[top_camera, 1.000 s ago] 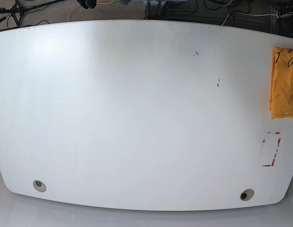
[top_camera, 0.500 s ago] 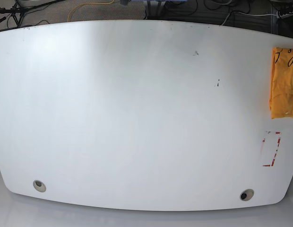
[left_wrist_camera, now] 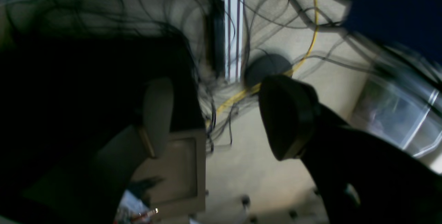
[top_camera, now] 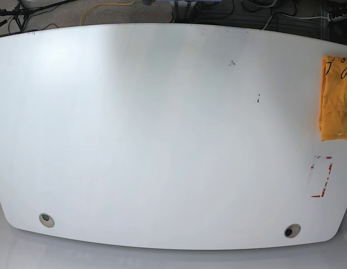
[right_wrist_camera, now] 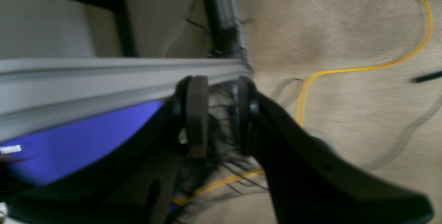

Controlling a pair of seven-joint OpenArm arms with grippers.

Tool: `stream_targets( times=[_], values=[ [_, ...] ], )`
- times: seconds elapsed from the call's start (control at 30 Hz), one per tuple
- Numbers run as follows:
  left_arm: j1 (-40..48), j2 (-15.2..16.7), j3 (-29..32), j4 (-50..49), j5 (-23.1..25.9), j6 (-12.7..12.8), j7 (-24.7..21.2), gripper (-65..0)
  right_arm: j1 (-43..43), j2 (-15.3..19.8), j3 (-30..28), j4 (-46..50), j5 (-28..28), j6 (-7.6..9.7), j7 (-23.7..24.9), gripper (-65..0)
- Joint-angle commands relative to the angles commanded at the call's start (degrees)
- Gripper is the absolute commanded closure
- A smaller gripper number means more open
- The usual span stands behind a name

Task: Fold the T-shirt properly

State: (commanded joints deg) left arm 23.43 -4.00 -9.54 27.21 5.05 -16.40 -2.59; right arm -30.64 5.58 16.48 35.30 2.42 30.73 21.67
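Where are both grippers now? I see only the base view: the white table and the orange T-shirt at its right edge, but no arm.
Observer: The left gripper is off the table, above a floor with cables; its jaws stand wide open and hold nothing.
Operator: And the right one?
Observer: The right gripper is also off the table, beside a grey metal rail; a narrow gap shows between its pads, with nothing in it.
Operator: Does either wrist camera see the T-shirt?
Observer: No. Both show only floor, cables and a yellow cable; no cloth appears.
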Motion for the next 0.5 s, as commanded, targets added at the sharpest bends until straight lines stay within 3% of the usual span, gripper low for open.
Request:
stream_targets(
  times=[0.2,0.37,0.5],
  values=[
    [-7.1,-0.7,0.1,-13.7,0.1,4.1,-4.0,-38.8,4.7,-0.3,0.0,-6.8,-6.0,-5.80,-0.1,-14.4],
    [-11.2,-2.0,0.1,-19.8,0.1,5.4,-4.1,-38.8,8.2,-0.3,0.0,-11.8,-9.7,-8.18,-0.1,-14.6],
    [-12.5,-1.9,0.1,-21.2,0.1,7.2,-4.0,-38.9,11.0,-0.3,0.0,-16.3,-12.0,-11.25,-1.1,-14.6]
  ],
)
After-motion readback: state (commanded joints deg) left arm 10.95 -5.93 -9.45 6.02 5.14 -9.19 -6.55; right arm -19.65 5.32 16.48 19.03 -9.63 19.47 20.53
